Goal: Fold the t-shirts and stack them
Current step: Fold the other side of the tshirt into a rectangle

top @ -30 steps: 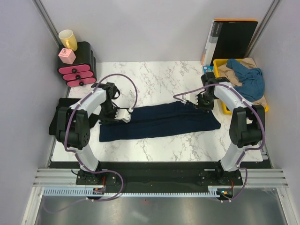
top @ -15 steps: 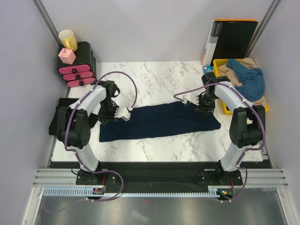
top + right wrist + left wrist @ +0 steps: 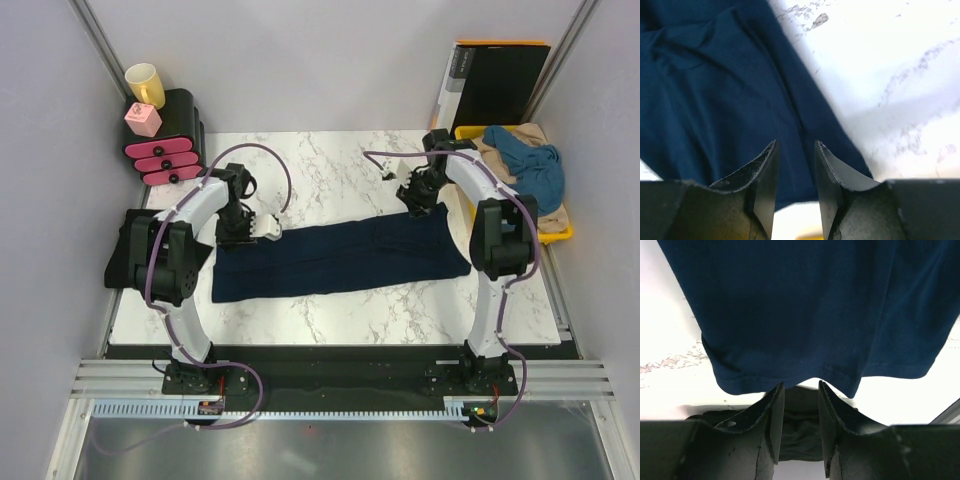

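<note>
A dark navy t-shirt [image 3: 340,258] is laid as a long, flat folded band across the middle of the marbled bench [image 3: 330,165], its soft cloth creased, its hem stitched. The left gripper [image 3: 799,387] is held empty, jaws apart, at the band's left end; the right gripper [image 3: 795,145] is likewise parted over the right end. A crumpled medium-blue t-shirt [image 3: 532,168] is heaped in the yellow tray [image 3: 562,232] at the far right corner.

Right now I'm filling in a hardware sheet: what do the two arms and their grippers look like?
Both the left arm and right arm have white links with black joints, each trailed by a looping purple cable. The left gripper and right gripper have matte black, tapered fingers.
</note>
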